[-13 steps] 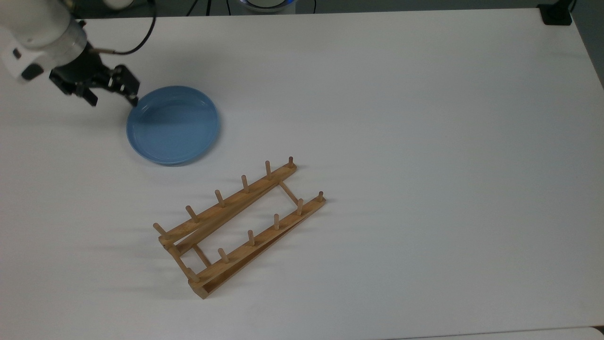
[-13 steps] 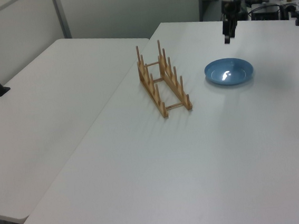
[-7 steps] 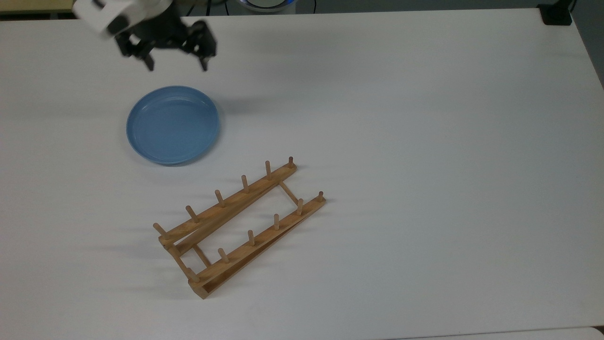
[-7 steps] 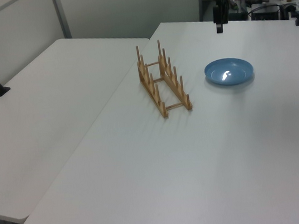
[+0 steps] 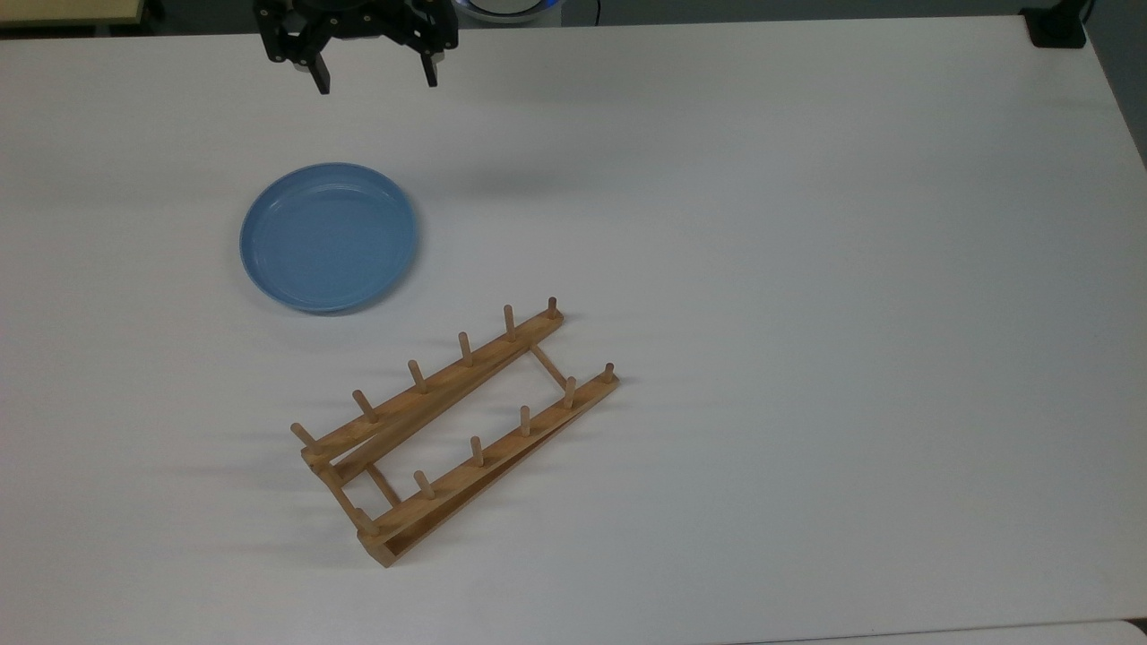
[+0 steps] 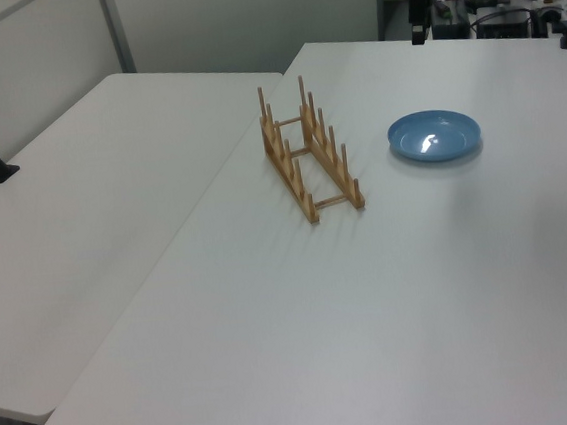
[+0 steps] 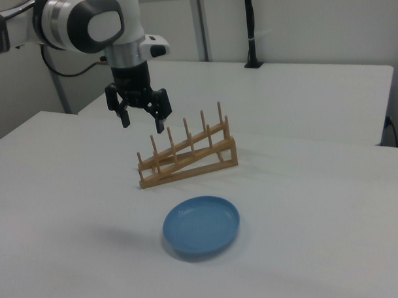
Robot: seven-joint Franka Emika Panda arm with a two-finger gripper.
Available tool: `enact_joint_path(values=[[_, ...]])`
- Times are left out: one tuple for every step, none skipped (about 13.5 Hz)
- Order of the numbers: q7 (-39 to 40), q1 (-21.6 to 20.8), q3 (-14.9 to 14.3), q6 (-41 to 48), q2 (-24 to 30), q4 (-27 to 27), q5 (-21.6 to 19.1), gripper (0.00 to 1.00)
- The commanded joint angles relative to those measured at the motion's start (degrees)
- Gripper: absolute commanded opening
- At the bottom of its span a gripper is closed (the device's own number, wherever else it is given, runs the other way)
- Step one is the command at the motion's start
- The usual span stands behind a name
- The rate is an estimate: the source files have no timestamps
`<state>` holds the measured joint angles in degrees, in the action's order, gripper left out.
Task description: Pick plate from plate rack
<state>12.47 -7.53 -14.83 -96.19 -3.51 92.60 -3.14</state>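
Observation:
The light-blue plate point(image 5: 328, 236) lies flat on the white table, apart from the rack; it also shows in the left view point(image 6: 434, 136) and right view point(image 7: 202, 226). The wooden plate rack point(image 5: 452, 430) stands with nothing between its pegs, seen too in the left view point(image 6: 309, 160) and right view point(image 7: 186, 156). My gripper point(image 5: 375, 79) hangs open and holds nothing, high above the table near the top view's upper edge, well beyond the plate. In the right view the gripper point(image 7: 142, 122) hovers left of the rack. In the left view the gripper point(image 6: 417, 25) is at the top edge.
The white table point(image 5: 806, 269) stretches wide to the top view's right. A second white table point(image 6: 84, 222) adjoins it in the left view. A black post point(image 7: 250, 29) stands on the far table in the right view. A black mount point(image 5: 1056, 27) sits at the top view's upper right corner.
My open gripper has risen away from the plate's rim and moved toward the top view's upper right. Plate and rack have stayed in place.

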Motion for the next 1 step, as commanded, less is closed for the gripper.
enact_joint_path(values=[[-0.4, 1.1, 0.6, 0.7, 1.5, 1.5, 0.8, 1.0]])
